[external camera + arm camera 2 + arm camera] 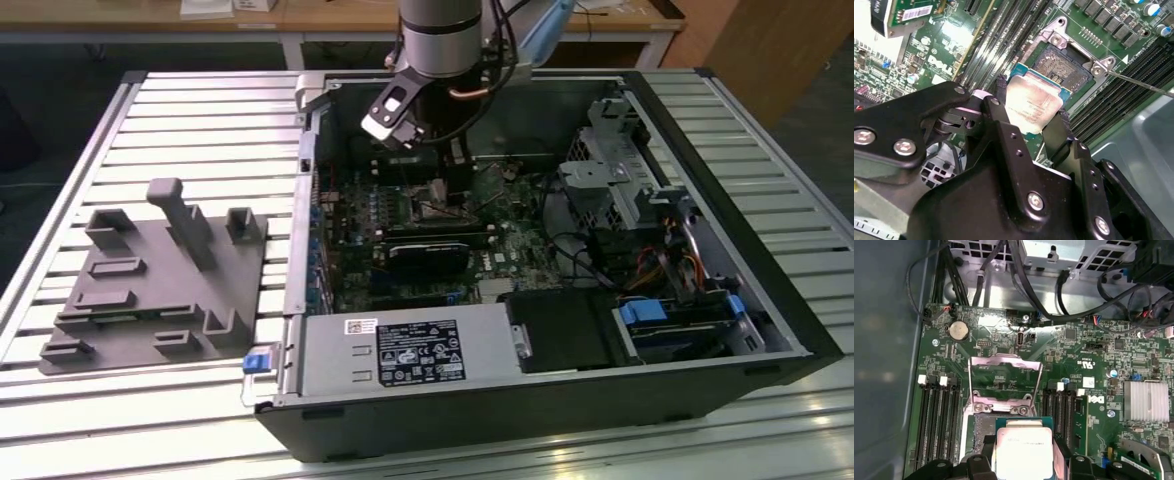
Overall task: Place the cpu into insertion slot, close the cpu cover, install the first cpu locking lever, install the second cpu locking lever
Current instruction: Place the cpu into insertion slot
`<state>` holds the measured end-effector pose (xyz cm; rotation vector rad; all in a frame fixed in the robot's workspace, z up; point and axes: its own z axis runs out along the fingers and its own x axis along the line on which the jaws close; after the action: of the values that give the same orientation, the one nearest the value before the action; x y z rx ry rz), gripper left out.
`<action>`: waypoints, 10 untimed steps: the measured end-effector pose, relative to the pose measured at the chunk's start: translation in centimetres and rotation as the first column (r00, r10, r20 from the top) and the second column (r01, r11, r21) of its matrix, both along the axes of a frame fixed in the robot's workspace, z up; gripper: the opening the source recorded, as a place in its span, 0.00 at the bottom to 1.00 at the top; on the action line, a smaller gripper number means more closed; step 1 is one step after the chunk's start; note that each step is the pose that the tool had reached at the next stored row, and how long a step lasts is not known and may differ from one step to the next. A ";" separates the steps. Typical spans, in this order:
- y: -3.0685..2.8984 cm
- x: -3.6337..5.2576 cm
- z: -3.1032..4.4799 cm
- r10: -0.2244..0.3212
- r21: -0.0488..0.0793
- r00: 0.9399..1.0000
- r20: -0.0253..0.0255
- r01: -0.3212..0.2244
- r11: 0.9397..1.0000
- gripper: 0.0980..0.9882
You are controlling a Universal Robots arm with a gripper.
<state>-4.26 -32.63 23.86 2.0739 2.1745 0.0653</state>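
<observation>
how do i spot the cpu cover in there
Look inside the open computer case at the green motherboard. Between its two banks of long black memory slots stands the cpu cover, swung open: a thin silver frame with a square cut-out, unlike the solid pale cpu held in the claw.

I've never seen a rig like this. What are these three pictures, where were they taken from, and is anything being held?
The machine is one robot arm reaching into an open computer case that lies on a slatted metal table; a grey moulded tray sits at the exterior view's left. That picture comes from a camera off the arm. The other two come from cameras riding near the arm's wrist, looking past its end effector at the motherboard. Its black fingers grip the cpu, a pale square chip, by two opposite sides. The chip hangs close to the insertion slot, whose dark centre lies bare. The cpu cover stands flipped up.
</observation>
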 end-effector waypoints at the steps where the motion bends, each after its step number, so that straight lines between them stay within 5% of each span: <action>1: 0.08 -0.02 -0.05 0.000 0.000 1.000 0.000 0.000 1.000 0.49; 10: 0.71 -0.44 -0.48 -0.001 0.000 1.000 0.000 0.001 1.000 0.49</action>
<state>-4.70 -31.92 23.38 2.0754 2.1731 0.0653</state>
